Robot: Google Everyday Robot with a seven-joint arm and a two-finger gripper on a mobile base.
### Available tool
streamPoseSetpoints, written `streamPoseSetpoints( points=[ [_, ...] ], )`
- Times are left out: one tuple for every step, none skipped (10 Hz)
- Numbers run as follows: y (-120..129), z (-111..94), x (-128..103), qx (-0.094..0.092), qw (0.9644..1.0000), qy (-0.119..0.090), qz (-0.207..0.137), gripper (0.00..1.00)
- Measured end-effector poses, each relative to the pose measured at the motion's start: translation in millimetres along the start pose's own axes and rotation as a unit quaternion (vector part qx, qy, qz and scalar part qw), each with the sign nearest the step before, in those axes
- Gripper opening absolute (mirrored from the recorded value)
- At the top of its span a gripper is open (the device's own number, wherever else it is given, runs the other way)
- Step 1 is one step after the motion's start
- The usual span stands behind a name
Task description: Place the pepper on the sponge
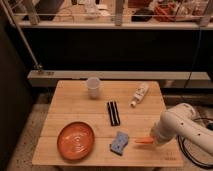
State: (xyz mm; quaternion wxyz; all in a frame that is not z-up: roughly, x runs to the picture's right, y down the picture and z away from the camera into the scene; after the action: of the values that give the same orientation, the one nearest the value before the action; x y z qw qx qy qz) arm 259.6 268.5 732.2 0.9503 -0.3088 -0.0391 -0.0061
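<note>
The pepper is a slim orange-red tapered piece near the table's front right, its tip pointing left toward the sponge. The sponge, light blue with wavy edges, lies on the wood just left of the pepper, with a small gap between them. My gripper sits at the pepper's right end, at the end of the white arm that comes in from the right. The arm's wrist covers the pepper's thick end.
An orange round plate sits at the front left. A black bar-like object lies mid-table, a white cup at the back, a white bottle on its side at the back right. The table's front edge is close below the sponge.
</note>
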Motion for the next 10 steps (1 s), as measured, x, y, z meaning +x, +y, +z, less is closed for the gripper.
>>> streamPoseSetpoints(
  points=[
    [-0.9,1.0,-9.8,0.002,1.0,0.0,-0.009,0.05],
    [-1.5,1.9,-20.5,0.004,0.9998,0.001,-0.019,0.05],
    [-0.9,3.0,-27.5,0.006,0.9996,0.002,-0.029,0.05],
    [0.0,3.7,-33.8,0.008,0.9993,0.003,-0.037,0.05],
    [-0.1,4.8,-40.0,0.01,0.999,0.003,-0.044,0.05],
    [-1.4,6.1,-52.6,0.013,0.9984,0.002,-0.055,0.05],
    [-2.6,6.5,-60.3,0.017,0.9978,0.002,-0.064,0.05],
    [-2.3,7.4,-65.4,0.018,0.9974,0.002,-0.07,0.05],
    [-3.2,8.1,-70.4,0.022,0.9967,0.002,-0.078,0.05],
    [-3.5,9.6,-73.6,0.025,0.996,0.003,-0.086,0.05]
  ],
)
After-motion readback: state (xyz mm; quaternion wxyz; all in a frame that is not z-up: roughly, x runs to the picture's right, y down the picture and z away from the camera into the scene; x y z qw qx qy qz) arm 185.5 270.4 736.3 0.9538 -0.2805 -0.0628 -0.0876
